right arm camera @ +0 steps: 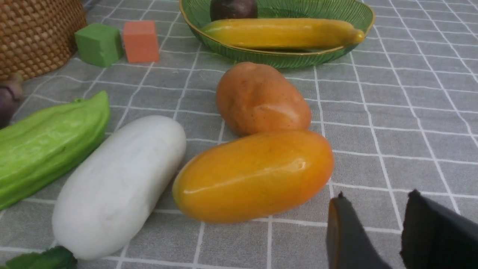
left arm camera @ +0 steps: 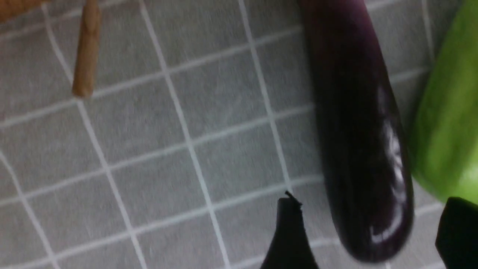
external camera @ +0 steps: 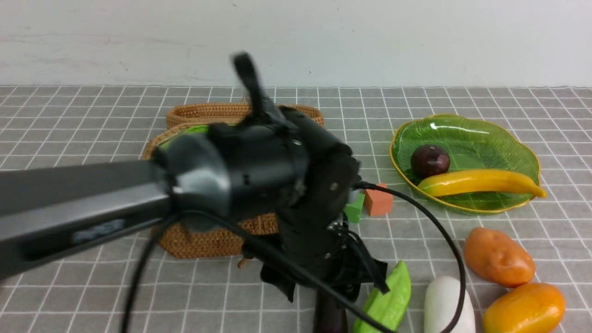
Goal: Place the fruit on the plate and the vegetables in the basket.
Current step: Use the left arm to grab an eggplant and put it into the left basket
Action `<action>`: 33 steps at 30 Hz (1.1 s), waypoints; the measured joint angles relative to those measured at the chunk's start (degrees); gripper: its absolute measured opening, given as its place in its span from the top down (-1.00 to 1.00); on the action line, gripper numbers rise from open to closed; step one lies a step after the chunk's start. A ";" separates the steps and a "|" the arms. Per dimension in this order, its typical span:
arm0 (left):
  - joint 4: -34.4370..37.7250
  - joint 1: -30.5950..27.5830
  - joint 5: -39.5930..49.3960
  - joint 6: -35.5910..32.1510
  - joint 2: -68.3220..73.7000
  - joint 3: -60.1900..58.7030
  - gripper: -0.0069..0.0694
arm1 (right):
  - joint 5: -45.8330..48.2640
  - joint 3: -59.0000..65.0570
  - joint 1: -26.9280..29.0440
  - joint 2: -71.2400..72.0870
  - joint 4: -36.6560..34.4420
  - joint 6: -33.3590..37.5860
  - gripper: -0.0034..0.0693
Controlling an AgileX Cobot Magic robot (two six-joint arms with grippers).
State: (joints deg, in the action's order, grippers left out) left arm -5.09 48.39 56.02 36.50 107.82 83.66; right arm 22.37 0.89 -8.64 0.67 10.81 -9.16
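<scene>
My left gripper (left arm camera: pixel 372 203) is open and straddles the rounded end of the dark purple eggplant (left arm camera: pixel 358 142), with a gap on each side; the eggplant lies on the cloth. The light green pod (external camera: pixel 388 300) lies right beside it. The white radish (right arm camera: pixel 115 186), orange-brown potato (right arm camera: pixel 261 99) and orange-yellow oval piece (right arm camera: pixel 254 175) lie together at the front right. The banana (external camera: pixel 481 182) and the maroon plum (external camera: pixel 430 159) rest on the green plate (external camera: pixel 513 148). The wicker basket (external camera: pixel 208 238) stands behind my left arm (external camera: pixel 259 171), which hides most of it. My right gripper (right arm camera: pixel 377 198) is open and empty, near the oval piece.
A green cube (external camera: pixel 355 208) and an orange cube (external camera: pixel 378 200) sit between the basket and the plate. A tan wooden peg (left arm camera: pixel 86 48) lies on the cloth by the basket. A black cable (external camera: pixel 439 231) loops over the table above the radish.
</scene>
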 joint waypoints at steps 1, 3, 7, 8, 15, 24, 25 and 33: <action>-0.86 0.00 -0.45 0.49 1.38 0.92 -0.47 | 0.00 0.00 0.00 0.00 0.00 0.00 0.24; -2.13 0.00 -1.09 1.53 3.63 2.47 -0.47 | 0.00 0.00 0.00 0.00 0.00 0.00 0.24; -3.16 0.00 -3.45 3.83 6.22 3.63 -0.47 | 0.00 0.00 0.00 0.00 0.00 0.00 0.24; -3.33 0.00 -3.78 4.40 6.81 3.68 -0.46 | 0.00 0.00 0.00 0.00 0.00 0.00 0.24; -3.45 -0.21 -4.40 5.08 9.41 3.70 -0.42 | 0.00 0.00 0.00 0.00 0.00 0.00 0.24; -3.34 -0.39 -1.16 0.97 8.80 3.70 -0.06 | 0.00 0.00 0.00 0.00 0.00 0.00 0.24; -3.28 -0.45 0.91 0.48 7.24 3.70 -0.06 | 0.00 0.00 0.00 0.00 0.00 0.00 0.24; 3.46 -0.68 7.93 -7.15 -9.43 3.85 -0.06 | 0.00 0.00 0.00 0.00 0.00 0.00 0.24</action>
State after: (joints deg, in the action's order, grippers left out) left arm -1.62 47.71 63.95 29.35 98.39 87.51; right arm 22.37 0.89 -8.64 0.67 10.81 -9.16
